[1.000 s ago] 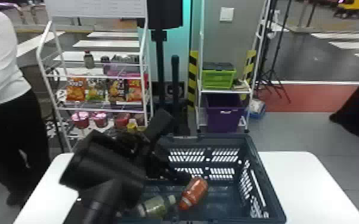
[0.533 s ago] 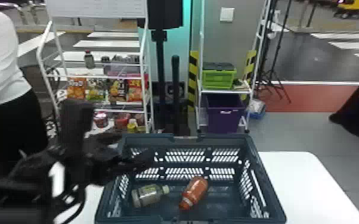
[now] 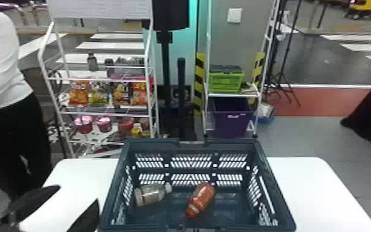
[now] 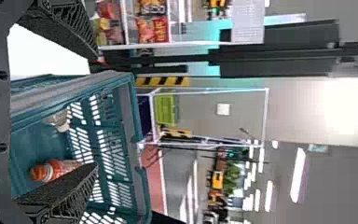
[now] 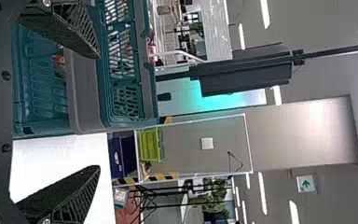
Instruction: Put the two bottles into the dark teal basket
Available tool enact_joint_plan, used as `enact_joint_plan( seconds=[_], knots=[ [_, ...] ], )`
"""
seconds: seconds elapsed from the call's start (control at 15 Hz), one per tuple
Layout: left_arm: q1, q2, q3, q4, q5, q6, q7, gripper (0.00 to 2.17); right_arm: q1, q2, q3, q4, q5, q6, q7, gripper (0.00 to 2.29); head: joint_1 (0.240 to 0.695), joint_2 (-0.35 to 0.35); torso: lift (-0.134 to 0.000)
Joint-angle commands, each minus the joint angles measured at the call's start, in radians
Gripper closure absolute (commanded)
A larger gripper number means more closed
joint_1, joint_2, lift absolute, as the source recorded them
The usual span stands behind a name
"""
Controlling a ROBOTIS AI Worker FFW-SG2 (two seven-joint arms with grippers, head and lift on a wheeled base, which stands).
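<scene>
With the orange bottle (image 3: 201, 199) and clear bottle (image 3: 151, 195) in the basket (image 3: 154, 142), placing looks done, so left hand (image 3: 78, 193), by the bench's (image 3: 311, 185) left edge, and right hand (image 5: 98, 112), both spread apart, need only retreat.

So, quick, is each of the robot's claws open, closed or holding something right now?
Left gripper: open, holding nothing.
Right gripper: open, also empty.

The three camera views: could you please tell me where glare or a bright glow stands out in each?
Head view: the white tabletop is nearly featureless white, and the panel behind the stand glows teal; left wrist view: a washed-out patch on the pale wall, and bright ceiling lights; right wrist view: ceiling lights glare again, and the teal glow is vivid.
</scene>
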Motion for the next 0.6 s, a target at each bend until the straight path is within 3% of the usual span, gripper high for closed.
enact_joint_plan(
  seconds=[0.0, 0.2, 0.4, 0.53],
  knots=[
    [0.111, -0.003, 0.021, 0.082, 0.061, -0.242, 0.012, 0.08, -0.005, -0.009, 0.0, -0.018, -0.001, 0.041, 0.0, 0.03, 0.499, 0.0, 0.0],
    [0.189, -0.003, -0.002, 0.211, 0.073, -0.521, 0.064, 0.09, -0.009, -0.018, 0.0, -0.02, 0.001, 0.053, 0.0, 0.03, 0.499, 0.0, 0.0],
    [0.28, -0.003, -0.126, 0.363, -0.021, -0.892, 0.196, 0.09, -0.009, -0.018, 0.0, -0.012, 0.004, 0.053, 0.015, 0.03, 0.499, 0.0, 0.0],
    [0.307, -0.003, -0.183, 0.414, -0.068, -0.938, 0.283, 0.08, -0.011, -0.019, 0.0, -0.012, 0.005, 0.053, 0.02, 0.03, 0.499, 0.0, 0.0]
  ],
)
